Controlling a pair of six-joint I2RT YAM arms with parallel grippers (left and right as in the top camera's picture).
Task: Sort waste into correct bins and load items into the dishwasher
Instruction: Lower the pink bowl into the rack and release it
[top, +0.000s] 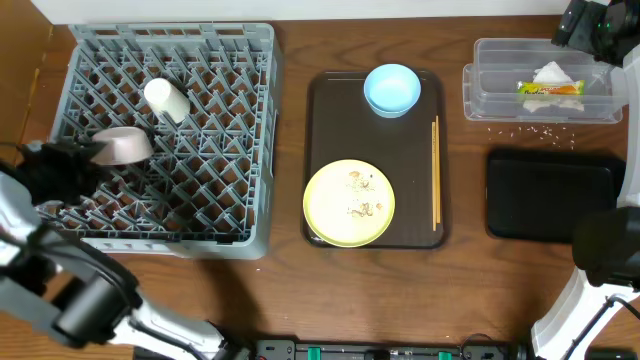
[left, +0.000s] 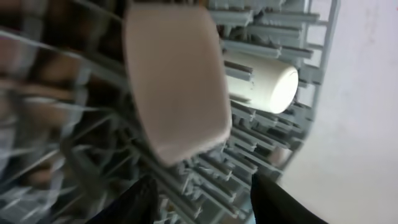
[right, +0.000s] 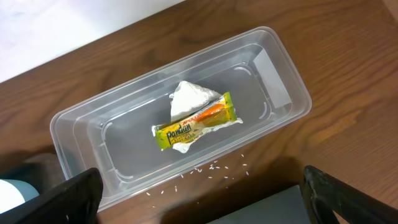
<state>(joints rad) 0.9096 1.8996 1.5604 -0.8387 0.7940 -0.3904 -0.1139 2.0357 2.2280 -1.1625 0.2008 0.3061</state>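
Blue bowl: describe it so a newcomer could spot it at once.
Find the brown tray in the middle of the table, right of the big grey dish rack. The blue bowl sits at the tray's far end, opposite the yellow plate. It is the only light blue thing, round and smaller than the plate.

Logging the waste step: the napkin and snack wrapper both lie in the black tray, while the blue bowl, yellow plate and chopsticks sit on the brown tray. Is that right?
Not quite. The napkin and snack wrapper lie in the clear tub, not the black tray; the right wrist view shows it. The blue bowl, yellow plate and chopsticks do sit on the brown tray.
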